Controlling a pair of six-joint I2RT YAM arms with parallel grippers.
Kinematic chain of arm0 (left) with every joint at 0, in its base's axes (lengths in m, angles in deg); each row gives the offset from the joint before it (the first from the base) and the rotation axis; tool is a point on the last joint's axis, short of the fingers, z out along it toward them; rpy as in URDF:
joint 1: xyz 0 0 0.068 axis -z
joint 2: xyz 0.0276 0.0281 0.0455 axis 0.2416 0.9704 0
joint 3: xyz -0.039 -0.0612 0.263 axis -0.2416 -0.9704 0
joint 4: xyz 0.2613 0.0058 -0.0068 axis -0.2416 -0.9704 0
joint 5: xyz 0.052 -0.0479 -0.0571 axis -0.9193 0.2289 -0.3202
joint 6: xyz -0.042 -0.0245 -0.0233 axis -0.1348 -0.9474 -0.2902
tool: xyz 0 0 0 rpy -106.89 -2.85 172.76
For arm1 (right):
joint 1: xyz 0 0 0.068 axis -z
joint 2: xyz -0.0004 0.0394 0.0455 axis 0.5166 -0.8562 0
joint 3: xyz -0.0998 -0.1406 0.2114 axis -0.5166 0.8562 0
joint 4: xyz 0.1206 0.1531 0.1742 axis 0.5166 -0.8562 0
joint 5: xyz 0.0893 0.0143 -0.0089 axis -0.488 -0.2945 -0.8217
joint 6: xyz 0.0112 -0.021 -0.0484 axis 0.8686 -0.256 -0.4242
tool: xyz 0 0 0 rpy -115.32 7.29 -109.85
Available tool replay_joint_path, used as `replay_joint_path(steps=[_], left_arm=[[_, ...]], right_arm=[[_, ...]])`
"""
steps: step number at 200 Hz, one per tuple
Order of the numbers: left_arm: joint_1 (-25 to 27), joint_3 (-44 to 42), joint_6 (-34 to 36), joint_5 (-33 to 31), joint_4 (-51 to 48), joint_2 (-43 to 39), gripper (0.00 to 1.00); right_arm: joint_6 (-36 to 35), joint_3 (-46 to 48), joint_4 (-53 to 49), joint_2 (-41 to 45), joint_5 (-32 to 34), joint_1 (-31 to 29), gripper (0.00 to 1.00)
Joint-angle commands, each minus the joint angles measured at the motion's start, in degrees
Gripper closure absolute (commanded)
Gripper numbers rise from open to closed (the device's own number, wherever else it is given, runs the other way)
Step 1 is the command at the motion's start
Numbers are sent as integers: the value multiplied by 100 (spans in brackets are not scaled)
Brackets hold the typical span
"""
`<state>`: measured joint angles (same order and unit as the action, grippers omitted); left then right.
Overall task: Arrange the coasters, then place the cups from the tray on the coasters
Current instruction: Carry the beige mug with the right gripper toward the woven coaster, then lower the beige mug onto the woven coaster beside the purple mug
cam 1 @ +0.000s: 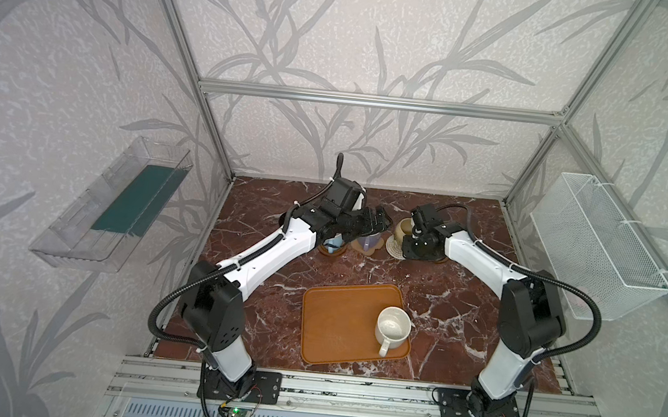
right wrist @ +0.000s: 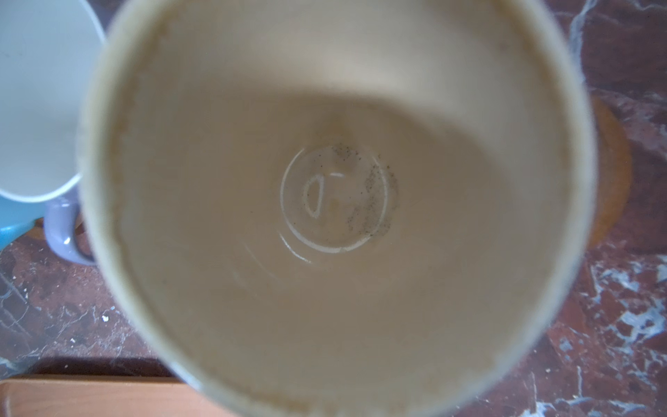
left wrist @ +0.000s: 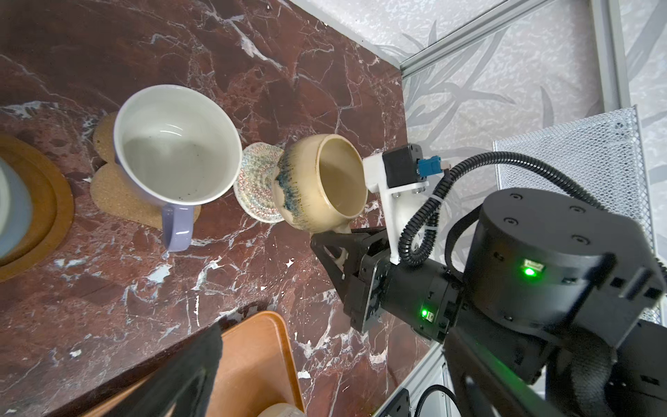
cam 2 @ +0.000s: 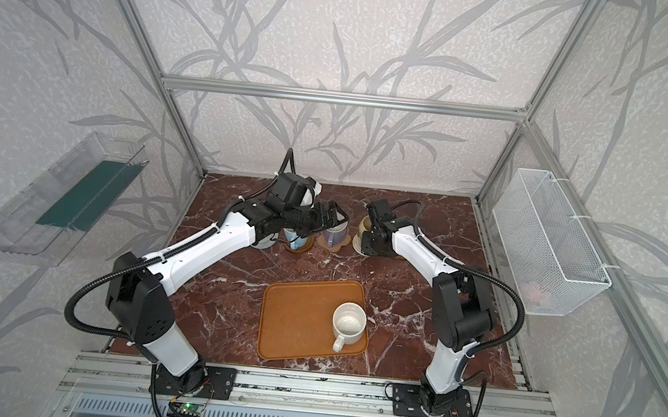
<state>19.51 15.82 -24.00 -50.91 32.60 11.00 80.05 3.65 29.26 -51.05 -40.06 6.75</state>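
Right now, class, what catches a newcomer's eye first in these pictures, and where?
The shut right gripper holds a tan, blue-streaked glazed mug by its handle, tilted over the cream woven round coaster at the back. Up front, one speckled white ceramic mug stands alone on the flat orange-brown tray, while the open left gripper hovers near the lavender ceramic mug.

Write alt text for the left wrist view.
The right gripper grips a tan-yellow cup by its handle, the cup partly hiding a cream woven coaster. Beside it a lavender cup stands on a flower-shaped coaster; a tray corner shows.
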Motion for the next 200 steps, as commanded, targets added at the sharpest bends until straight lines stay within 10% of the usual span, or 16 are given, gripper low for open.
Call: replay_joint_path(steps=[1,200], left_arm=[[14,148,-97,-204,110,162,1],[23,-318,-320,-251,539,198,2]], right_arm=[[87,-414,-37,-133,192,-6,100],[-26,-896,36,-781,732,-240,100]])
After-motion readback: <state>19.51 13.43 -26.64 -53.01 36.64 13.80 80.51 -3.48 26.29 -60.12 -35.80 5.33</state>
